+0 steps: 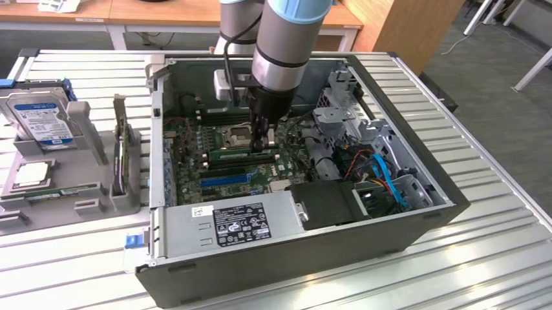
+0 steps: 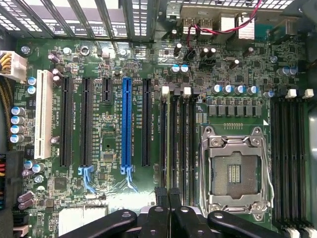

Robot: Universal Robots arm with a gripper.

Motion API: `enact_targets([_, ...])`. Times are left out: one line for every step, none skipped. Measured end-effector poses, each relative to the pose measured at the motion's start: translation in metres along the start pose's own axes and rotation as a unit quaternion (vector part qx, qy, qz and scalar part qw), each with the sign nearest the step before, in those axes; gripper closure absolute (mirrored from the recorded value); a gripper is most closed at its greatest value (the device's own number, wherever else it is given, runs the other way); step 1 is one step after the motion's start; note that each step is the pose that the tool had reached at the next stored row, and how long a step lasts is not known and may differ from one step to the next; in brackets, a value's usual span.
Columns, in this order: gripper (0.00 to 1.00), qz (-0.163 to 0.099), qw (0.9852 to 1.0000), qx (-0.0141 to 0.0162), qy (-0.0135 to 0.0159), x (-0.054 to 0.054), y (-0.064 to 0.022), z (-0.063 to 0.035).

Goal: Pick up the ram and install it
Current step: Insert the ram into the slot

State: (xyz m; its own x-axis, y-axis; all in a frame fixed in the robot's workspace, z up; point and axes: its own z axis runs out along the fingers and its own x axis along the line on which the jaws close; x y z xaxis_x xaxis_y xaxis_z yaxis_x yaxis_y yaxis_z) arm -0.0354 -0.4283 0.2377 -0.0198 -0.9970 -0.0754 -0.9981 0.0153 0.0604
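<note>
1. Looking into the open case [image 1: 285,274], we see the gripper [image 1: 263,143] [image 2: 168,194] low over the motherboard [image 1: 194,165] [image 2: 104,148], just beside the CPU socket [image 1: 237,135] [image 2: 237,171].
2. We see its fingers pinched together on the top edge of the ram [image 1: 240,155] [image 2: 171,144].
3. We see the ram standing on edge along a black slot, between the socket and the blue slot [image 1: 226,181] [image 2: 127,124].
4. We see a hard drive [image 1: 43,119] outside the case, well apart, at the exterior view's left.
</note>
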Motion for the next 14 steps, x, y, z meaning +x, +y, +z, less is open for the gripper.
enact_targets([0.88,0.0,1.0,0.0,-0.0001,0.0,0.0,0.0003])
enact_targets([0.88,0.0,1.0,0.0,0.0,0.0,0.0,0.0003])
enact_targets([0.88,0.0,1.0,0.0,-0.0001,0.0,0.0,0.0006])
enact_targets([0.88,0.0,1.0,0.0,-0.0001,0.0,-0.0001,0.0006])
enact_targets([0.88,0.0,1.0,0.0,-0.0001,0.0,0.0,0.0006])
enact_targets([0.88,0.0,1.0,0.0,-0.0001,0.0001,0.0,0.0006])
enact_targets([0.88,0.0,1.0,0.0001,-0.0002,0.0003,0.0,0.0007])
enact_targets([0.88,0.0,1.0,0.0001,-0.0002,0.0006,-0.0001,0.0007])
enact_targets([0.88,0.0,1.0,0.0,-0.0001,0.0007,-0.0001,0.0006])
enact_targets([0.88,0.0,1.0,0.0,-0.0001,0.0007,0.0,0.0005])
enact_targets([0.88,0.0,1.0,0.0,-0.0001,0.0007,-0.0001,0.0005])
enact_targets([0.88,0.0,1.0,0.0,0.0,0.0008,-0.0001,0.0005])
enact_targets([0.88,0.0,1.0,0.0,-0.0001,0.0008,0.0,0.0005])
enact_targets([0.88,0.0,1.0,0.0,-0.0001,0.0008,-0.0001,0.0005])
